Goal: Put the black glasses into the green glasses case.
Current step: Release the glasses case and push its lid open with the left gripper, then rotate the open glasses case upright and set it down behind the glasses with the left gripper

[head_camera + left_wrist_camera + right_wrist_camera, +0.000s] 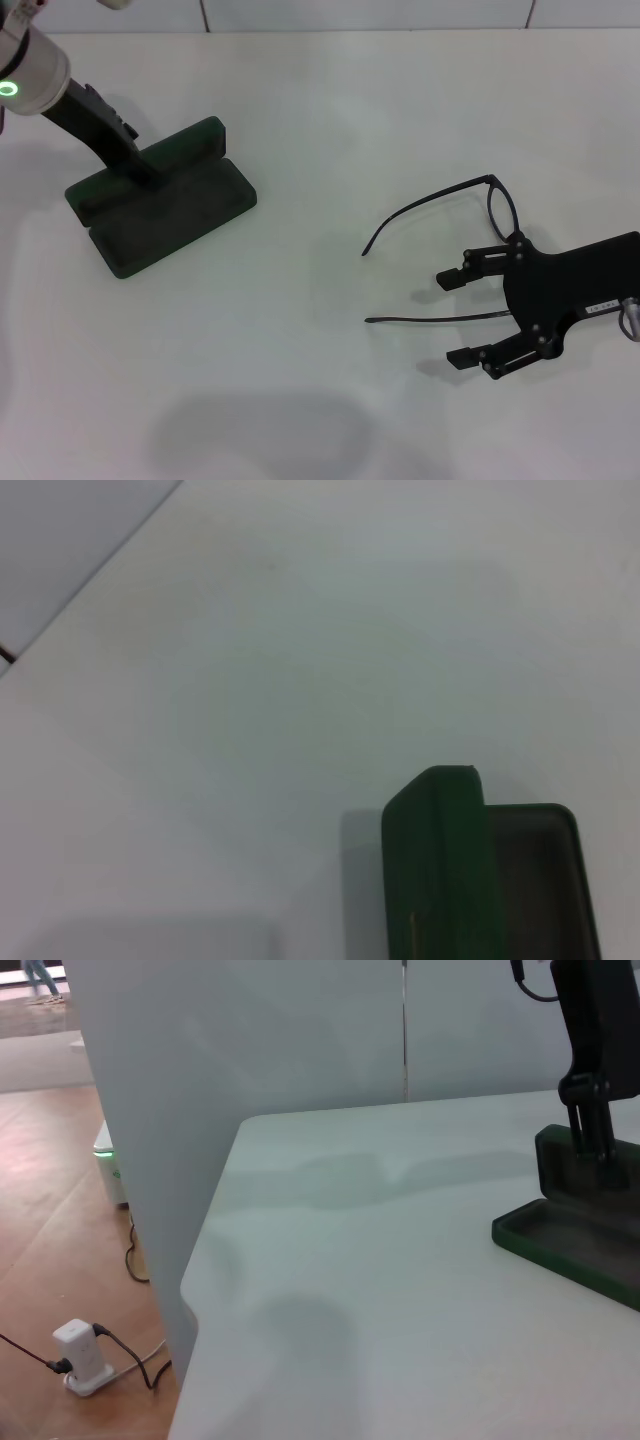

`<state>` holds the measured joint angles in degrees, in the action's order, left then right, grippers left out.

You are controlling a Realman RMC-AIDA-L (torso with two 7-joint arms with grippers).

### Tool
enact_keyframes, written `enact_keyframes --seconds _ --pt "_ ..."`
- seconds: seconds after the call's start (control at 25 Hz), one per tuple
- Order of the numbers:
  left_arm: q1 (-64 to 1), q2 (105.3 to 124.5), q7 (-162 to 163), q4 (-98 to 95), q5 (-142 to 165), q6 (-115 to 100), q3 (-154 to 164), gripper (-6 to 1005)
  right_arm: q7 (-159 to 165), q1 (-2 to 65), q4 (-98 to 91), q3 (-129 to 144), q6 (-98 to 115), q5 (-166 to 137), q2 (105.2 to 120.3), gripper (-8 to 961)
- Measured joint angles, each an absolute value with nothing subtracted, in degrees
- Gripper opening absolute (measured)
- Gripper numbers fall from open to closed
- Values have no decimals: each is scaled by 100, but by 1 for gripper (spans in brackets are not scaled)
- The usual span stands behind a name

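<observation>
The green glasses case (165, 205) lies open at the table's left, lid upright, lined tray toward me. My left gripper (143, 167) stands at the lid's left end, open around its edge. The right wrist view shows it (592, 1148) at the lid of the case (565, 1235). The left wrist view shows the lid (440, 870) from above. The black glasses (497, 208) lie on the table at the right, temple arms open and pointing left. My right gripper (455, 318) is open over them. The nearer temple arm runs between its fingers, and the frame is partly hidden under it.
The white table (330, 120) carries only the case and the glasses. Its far edge meets a white wall. In the right wrist view a white panel (200, 1080) stands off the table's end, with a power adapter (80, 1355) and cables on the wooden floor.
</observation>
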<state>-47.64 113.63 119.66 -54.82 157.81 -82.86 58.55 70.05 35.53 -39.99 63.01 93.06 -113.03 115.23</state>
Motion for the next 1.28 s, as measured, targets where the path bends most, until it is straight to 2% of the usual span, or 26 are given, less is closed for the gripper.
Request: enact_keyframes --seconds 0.32,0.52,0.64,0.84,1.08,1.28 --pt "-4756 11373 11887 -5514 15806 -8275 5950 739 7005 3548 -3999 6301 9290 -11303 11523 860" --pt "-4741 11373 11806 -5523 15734 -8270 5987 546 7005 3547 -3999 6301 9283 -11302 11523 860" --pt "-4741 11374 11762 -5524 15731 -8270 5988 310 7005 3542 -3996 6301 9277 -11304 11523 860" --pt "-4736 11429 11688 -5643 15725 -8309 5989 206 7005 3542 -3990 6301 9267 -11308 11522 859" --pt "-4719 11529 11593 -6182 15363 -8703 5998 209 7005 3541 -3994 6301 9263 -11312 11522 859" --pt "-4755 11764 11313 -6585 14780 -8947 6503 212 7005 3542 -3996 6302 9263 -11312 11522 860"
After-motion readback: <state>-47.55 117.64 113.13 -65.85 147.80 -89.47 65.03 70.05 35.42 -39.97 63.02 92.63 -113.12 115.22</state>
